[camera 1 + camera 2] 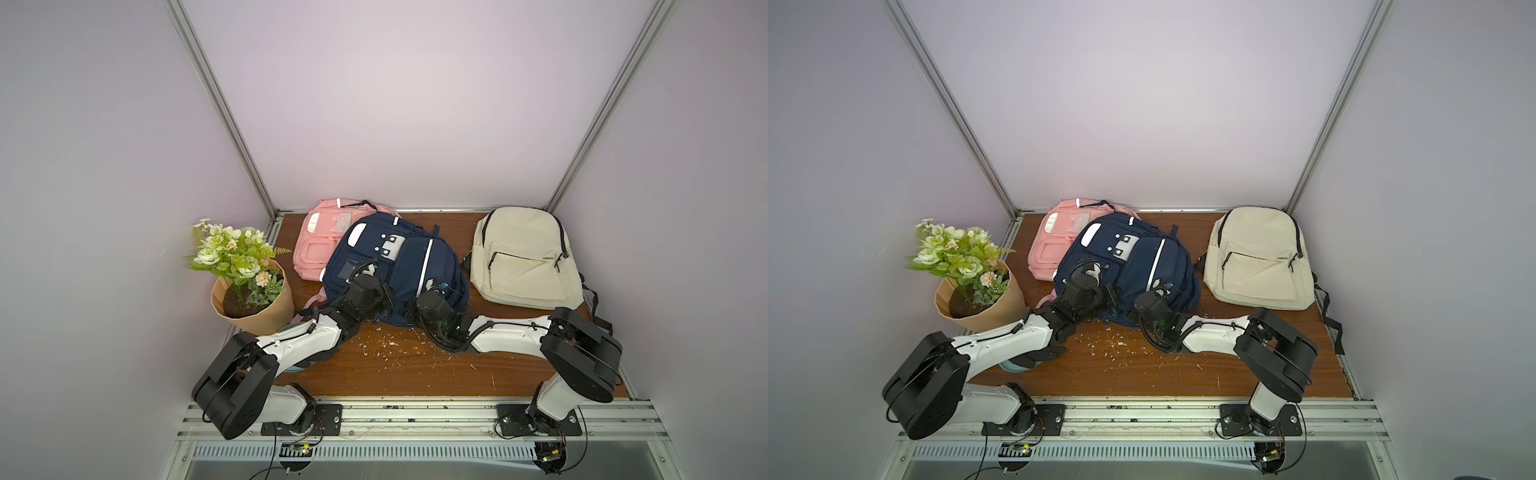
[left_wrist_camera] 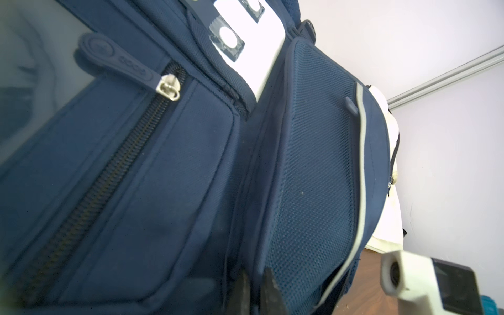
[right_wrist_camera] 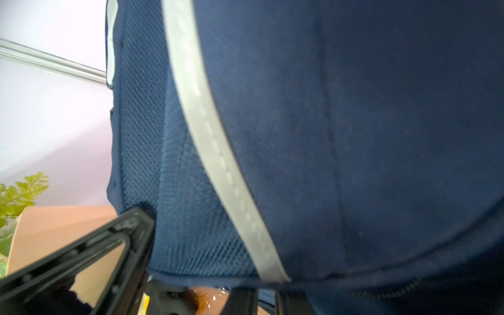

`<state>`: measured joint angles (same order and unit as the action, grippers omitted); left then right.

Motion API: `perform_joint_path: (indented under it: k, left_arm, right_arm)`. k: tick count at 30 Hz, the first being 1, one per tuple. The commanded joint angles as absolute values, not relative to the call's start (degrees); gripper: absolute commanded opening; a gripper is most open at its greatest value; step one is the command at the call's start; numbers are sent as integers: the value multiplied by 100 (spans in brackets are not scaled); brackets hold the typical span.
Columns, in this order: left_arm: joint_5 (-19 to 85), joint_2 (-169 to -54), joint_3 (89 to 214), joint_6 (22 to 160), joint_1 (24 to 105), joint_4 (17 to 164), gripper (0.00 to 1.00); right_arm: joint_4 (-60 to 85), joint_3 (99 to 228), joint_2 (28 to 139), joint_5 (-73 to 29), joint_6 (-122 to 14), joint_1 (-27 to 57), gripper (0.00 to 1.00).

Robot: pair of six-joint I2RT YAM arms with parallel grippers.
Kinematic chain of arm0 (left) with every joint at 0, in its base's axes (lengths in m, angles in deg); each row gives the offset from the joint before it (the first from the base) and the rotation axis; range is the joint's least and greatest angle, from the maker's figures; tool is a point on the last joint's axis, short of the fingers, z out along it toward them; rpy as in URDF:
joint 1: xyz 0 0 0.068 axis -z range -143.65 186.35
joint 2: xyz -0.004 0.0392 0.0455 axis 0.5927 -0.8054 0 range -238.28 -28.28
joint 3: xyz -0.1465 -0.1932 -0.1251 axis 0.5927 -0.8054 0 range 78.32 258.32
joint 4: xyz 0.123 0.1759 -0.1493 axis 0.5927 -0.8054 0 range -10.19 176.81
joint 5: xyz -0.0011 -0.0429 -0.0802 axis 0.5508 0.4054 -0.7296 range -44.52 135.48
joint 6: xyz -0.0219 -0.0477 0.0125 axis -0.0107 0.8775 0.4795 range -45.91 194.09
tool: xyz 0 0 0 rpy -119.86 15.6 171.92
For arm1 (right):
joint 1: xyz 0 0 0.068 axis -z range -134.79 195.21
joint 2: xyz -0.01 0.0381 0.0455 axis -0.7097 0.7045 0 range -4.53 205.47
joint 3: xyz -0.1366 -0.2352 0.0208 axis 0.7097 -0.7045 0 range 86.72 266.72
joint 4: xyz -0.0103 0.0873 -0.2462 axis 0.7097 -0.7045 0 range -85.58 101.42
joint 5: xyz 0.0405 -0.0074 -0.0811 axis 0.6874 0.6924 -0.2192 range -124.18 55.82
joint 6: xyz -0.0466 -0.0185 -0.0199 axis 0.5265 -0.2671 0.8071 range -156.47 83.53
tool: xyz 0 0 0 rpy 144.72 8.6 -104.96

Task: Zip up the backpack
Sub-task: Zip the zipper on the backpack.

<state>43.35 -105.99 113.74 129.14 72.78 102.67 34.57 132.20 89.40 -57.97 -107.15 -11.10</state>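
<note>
The navy backpack [image 1: 395, 266] lies face up at the middle of the tabletop [image 1: 415, 374], its base edge toward 6 o'clock, where both arms meet it.

On its front pocket, the left wrist view shows the zip slider [image 2: 169, 88] at one end of its track, and the teeth that show beside it look meshed. That pocket seems done. A short run of zip teeth [image 3: 381, 293] shows along the base rim in the right wrist view, but whether the main opening is closed I cannot tell. The arms cover that rim in both top views.

The left pincer [image 2: 255, 272], at about 7 o'clock on the bag, is pressed together on a fold of fabric where the pocket meets the mesh panel. It looks like a bracing hold. The right pincer [image 3: 266, 294], at about 5 o'clock, has its jaws close together with a bit of blue between them. Whether they grip it, or what it is, I cannot tell.

My judgement is that the bag is braced and the pull along the main zip is not yet made.

Outward from the bag, a pink backpack [image 1: 320, 237] is tucked partly under it at 10 o'clock. A cream backpack [image 1: 523, 257] lies apart at 3 o'clock, and a flower pot [image 1: 253, 299] stands at 8 o'clock.
</note>
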Motion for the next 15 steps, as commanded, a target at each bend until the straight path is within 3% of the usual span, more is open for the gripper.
perform_joint_path:
  k: [1, 8, 11, 15]
  left_arm:
    - [3836, -10411, 11425, 12842, 7420, 9991, 0]
    - [3849, -10478, 11536, 12622, 7028, 9916, 0]
    - [3952, -10487, 11586, 12552, 7028, 9825, 0]
    - [3887, -10717, 11643, 12481, 7028, 9832, 0]
  right_arm:
    - [3038, 13507, 8557, -7207, -10587, -955, 9]
    - [2103, 13634, 8451, -7282, -10311, -1078, 7]
    - [2036, 13622, 8468, -7011, -10096, -1078, 2]
    - [1685, 13821, 8476, -6859, -9744, -1130, 4]
